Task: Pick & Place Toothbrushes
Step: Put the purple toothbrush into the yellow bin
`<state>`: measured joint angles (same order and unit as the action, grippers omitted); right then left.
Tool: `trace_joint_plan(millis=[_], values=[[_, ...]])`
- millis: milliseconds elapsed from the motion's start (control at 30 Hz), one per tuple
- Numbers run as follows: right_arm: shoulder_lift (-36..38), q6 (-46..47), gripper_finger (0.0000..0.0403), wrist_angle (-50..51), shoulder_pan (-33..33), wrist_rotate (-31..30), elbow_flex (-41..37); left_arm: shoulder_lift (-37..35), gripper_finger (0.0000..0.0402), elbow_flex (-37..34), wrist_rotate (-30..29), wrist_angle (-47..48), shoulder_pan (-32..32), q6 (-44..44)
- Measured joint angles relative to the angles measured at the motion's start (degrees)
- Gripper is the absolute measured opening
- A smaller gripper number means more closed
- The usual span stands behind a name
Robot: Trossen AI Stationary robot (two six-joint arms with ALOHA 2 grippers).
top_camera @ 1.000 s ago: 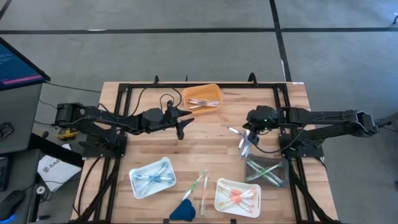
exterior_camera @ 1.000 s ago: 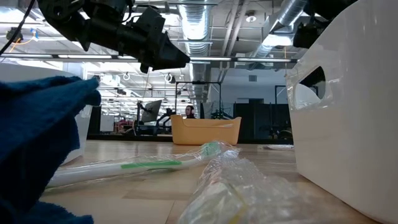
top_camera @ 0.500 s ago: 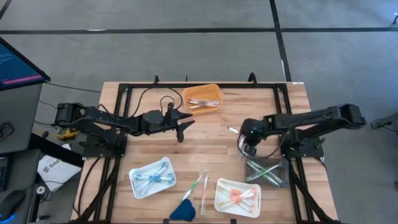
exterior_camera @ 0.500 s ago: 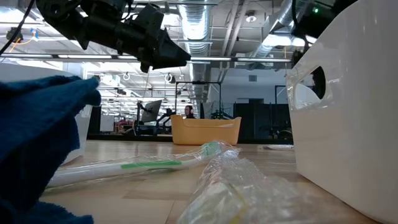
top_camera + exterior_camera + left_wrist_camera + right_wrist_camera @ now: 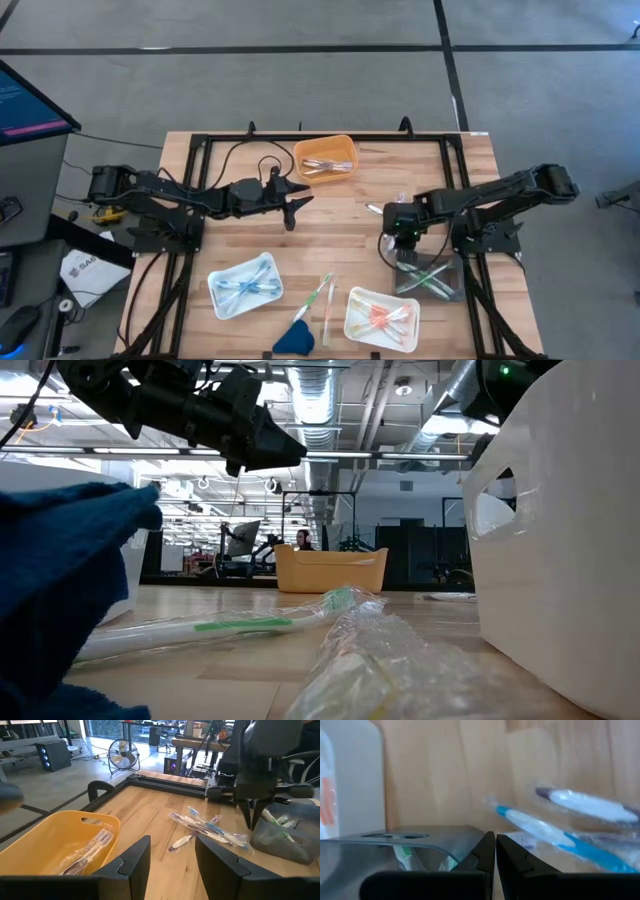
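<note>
Several wrapped toothbrushes (image 5: 210,827) lie flat on the wood right of the table's centre (image 5: 378,210). My right gripper (image 5: 398,238) points down, shut and empty, just above the table between those toothbrushes and the far rim of the grey tray (image 5: 428,275); in its own wrist view the shut fingertips (image 5: 495,847) hang beside a blue toothbrush (image 5: 545,832). My left gripper (image 5: 297,200) hovers open near the orange tray (image 5: 325,158), which holds toothbrushes (image 5: 90,847). Two more toothbrushes (image 5: 322,297) lie near the front edge.
A pale blue tray (image 5: 243,285) and a white tray (image 5: 382,315) with toothbrushes stand at the front. A dark-blue wedge-shaped object (image 5: 293,338) lies at the near edge. A black frame (image 5: 200,145) runs around the table. Bare wood lies at the centre.
My right gripper has moved toward the table's near edge and down, tipping from a slant to pointing steeply down beside the grey tray. It has stayed shut. The toothbrushes on the table have not moved.
</note>
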<state>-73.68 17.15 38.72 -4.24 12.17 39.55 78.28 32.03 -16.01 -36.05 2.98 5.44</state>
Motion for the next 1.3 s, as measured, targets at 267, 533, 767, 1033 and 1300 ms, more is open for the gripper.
trace_joint_plan(millis=[267,533,767,1033,1300], values=[[0.0,-5.7,0.0011,-0.1,-0.1,-0.1,1.5,0.0,0.0149,0.0,0.0,0.2,0.0,0.0],[0.0,-18.0,0.0011,0.1,2.1,-0.2,1.5,0.0,0.0149,0.0,0.0,0.4,0.0,0.0],[-0.6,-18.2,0.0011,3.1,1.2,-0.2,1.5,0.0,0.0149,0.0,0.0,0.7,0.0,-0.2],[-0.7,-16.5,0.0011,3.7,-2.5,-0.2,1.5,0.0,0.0149,0.0,0.0,0.8,0.0,-0.4],[-0.7,-14.2,0.0011,2.3,-7.0,-0.2,1.5,0.0,0.0149,0.0,0.0,0.9,0.0,-0.4]])
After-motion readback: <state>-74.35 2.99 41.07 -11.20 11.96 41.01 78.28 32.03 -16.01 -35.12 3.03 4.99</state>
